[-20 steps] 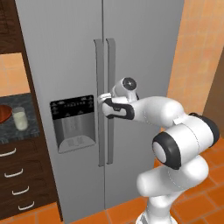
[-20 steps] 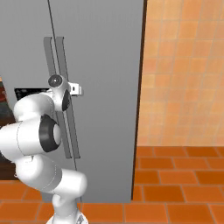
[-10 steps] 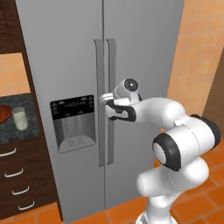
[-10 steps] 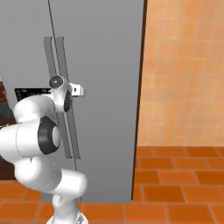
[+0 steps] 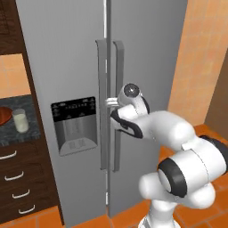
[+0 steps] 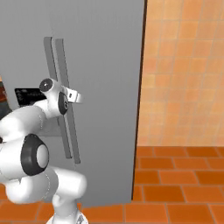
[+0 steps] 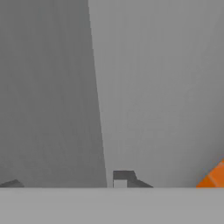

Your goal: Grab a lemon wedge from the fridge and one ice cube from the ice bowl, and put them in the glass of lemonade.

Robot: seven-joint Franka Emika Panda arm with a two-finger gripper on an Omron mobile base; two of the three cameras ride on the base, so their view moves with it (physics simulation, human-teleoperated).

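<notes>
A white robot arm reaches its gripper (image 5: 111,103) to the handles at the centre seam of the grey fridge (image 5: 67,58), the right door of which is slightly open. In the left base view the gripper sits against the right door's handle (image 5: 118,104); in the right base view it pokes out past the two vertical bars, level with the dispenser panel (image 5: 75,126). The fingers look drawn in about the handle, though whether they truly clamp it cannot be told.

The step in hand appears to be the first: opening the fridge to reach the lemon wedge, which is presumably behind the right door, now ajar. The glass of lemonade (image 5: 19,120) stands on the dark counter (image 5: 13,136) to the fridge's left, just beside the reddish-brown ice bowl (image 5: 3,115) at the frame's edge.

The next move likely calls for a firm hold on the handle and a pull outward along the door's swing, the arm giving way so the grip does not slip.
</notes>
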